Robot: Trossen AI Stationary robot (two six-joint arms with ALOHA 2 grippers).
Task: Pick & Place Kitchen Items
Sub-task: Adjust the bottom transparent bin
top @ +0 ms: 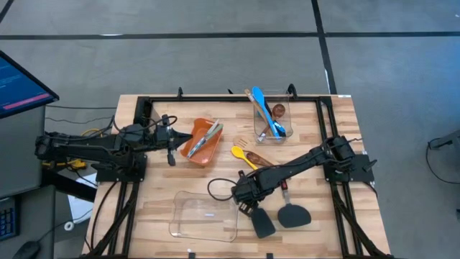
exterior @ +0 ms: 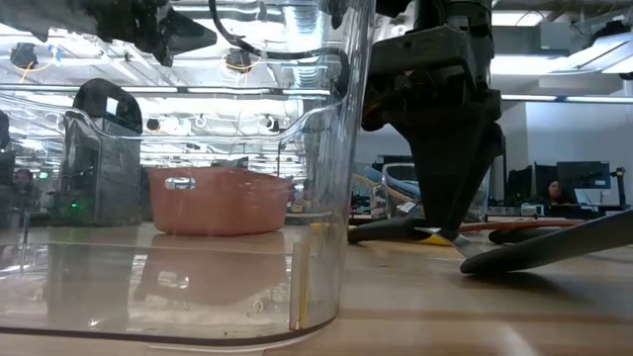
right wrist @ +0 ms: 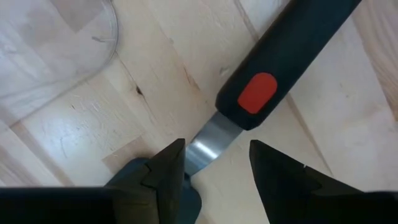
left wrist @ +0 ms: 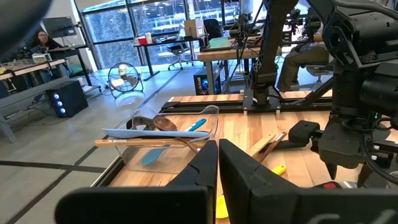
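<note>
Right wrist view shows the right gripper (right wrist: 214, 163) spread open astride the metal neck of the black-handled, red-dotted spatula (right wrist: 283, 56), lying at the table's six o'clock: light, stiff, probably slippery at the neck, better taken by the handle; the left gripper (left wrist: 217, 163) waits clenched empty.

Open tool (right wrist: 214, 163) straddles the black spatula's (right wrist: 280, 56) metal neck.

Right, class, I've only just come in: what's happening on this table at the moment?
The right gripper is down over a black spatula near the table's front, fingers open either side of its metal neck, not yet closed. A second black spatula lies beside it. The left gripper waits, shut, next to the orange bin. Several utensils already sit in a clear container at the back.
</note>
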